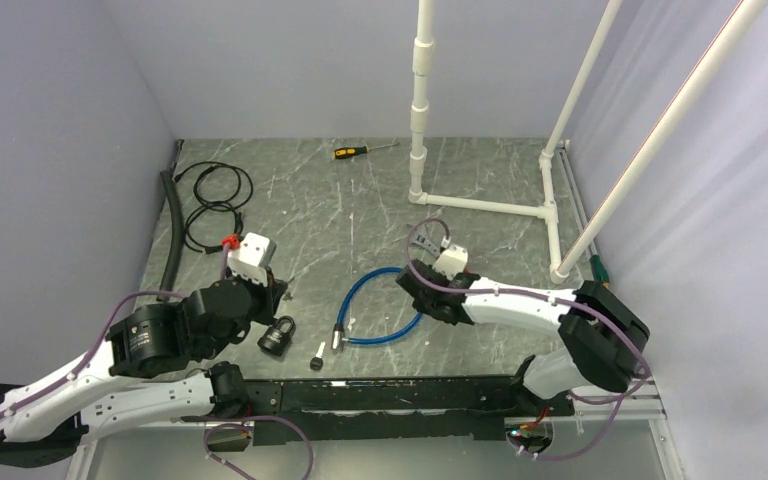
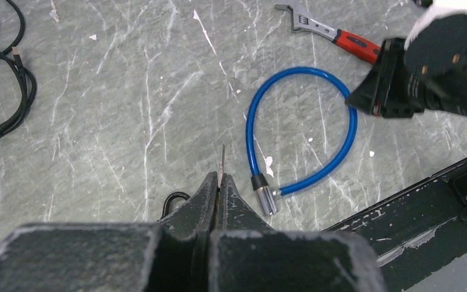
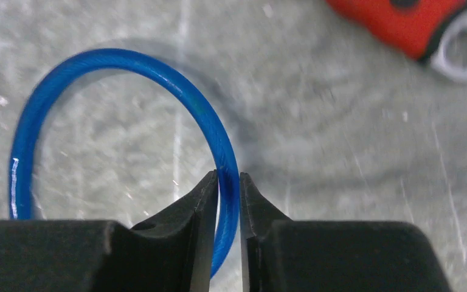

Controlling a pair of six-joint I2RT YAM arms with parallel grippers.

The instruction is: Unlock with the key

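Your left gripper [image 2: 219, 180] clamps a thin key [image 2: 222, 159]; your right gripper [image 3: 227, 180] is closed narrow on the blue cable [image 3: 200, 103], right of the padlock [image 1: 278, 335].

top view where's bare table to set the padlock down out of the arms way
Freest: mid-table between the black cords, the screwdriver and the white pipe frame. A smaller bare strip lies behind that frame's bar. Crowded near the front: padlock, blue cable lock, left gripper, right gripper.
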